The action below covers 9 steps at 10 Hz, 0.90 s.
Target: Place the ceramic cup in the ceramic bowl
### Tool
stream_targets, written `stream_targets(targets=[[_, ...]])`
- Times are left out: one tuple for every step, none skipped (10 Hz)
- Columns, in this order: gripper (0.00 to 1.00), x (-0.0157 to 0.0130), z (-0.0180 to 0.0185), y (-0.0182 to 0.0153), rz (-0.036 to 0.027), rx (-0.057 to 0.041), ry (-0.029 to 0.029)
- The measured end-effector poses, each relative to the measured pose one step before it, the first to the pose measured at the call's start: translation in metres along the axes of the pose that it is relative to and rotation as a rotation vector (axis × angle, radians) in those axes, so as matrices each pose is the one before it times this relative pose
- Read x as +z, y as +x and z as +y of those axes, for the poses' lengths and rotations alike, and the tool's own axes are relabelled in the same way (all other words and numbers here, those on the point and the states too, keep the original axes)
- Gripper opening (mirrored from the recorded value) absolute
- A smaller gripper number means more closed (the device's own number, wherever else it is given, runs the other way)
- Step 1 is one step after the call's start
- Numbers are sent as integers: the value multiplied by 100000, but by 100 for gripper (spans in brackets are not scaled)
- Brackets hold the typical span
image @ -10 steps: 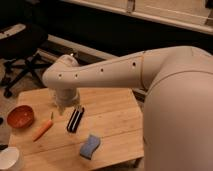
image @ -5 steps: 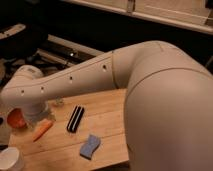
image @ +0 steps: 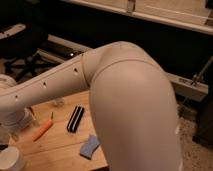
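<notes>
A: Claw first, quick.
B: Claw [image: 13,124] is at the far left of the frame, under the wrist, well above the bench [image: 56,146]. Released or clenched? I cannot tell, the arm [image: 125,100] crowds it.
A: What changed?
B: A second ago I had it over mid-bench, by the black bar [image: 75,118]. It has swung left since, and the elbow now fills the middle of the frame. The ceramic bowl showed at the left edge then. Now it's out of sight, behind the wrist or off the edge.
A: Meaning?
B: I read it as the reach for the ceramic cup [image: 10,159]. Not picked up yet, I'd say. The cup is on the bench in the lower-left corner, below the claw and seemingly apart from it.
A: Cup's look?
B: Plain white, glossy, round, wide. It's cropped by the corner and seems upright. The carrot [image: 42,130] lies up and right of it, the blue sponge [image: 90,146] further right.
</notes>
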Motion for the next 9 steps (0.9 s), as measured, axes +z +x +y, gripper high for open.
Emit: stream_targets(targets=[[65, 1014, 752, -236, 601, -2748, 280], [65, 1132, 908, -195, 619, -2623, -652], [65, 1104, 695, -104, 654, -1912, -888], [65, 1214, 746, -100, 616, -1774, -1117], [65, 973, 574, -83, 454, -1300, -967], [65, 975, 510, -112, 533, -1119, -1265], [65, 958, 420, -112, 623, -942, -1452], [65, 1162, 476, -130, 860, -1206, -1480], [65, 899, 440, -110, 741, -1108, -933]])
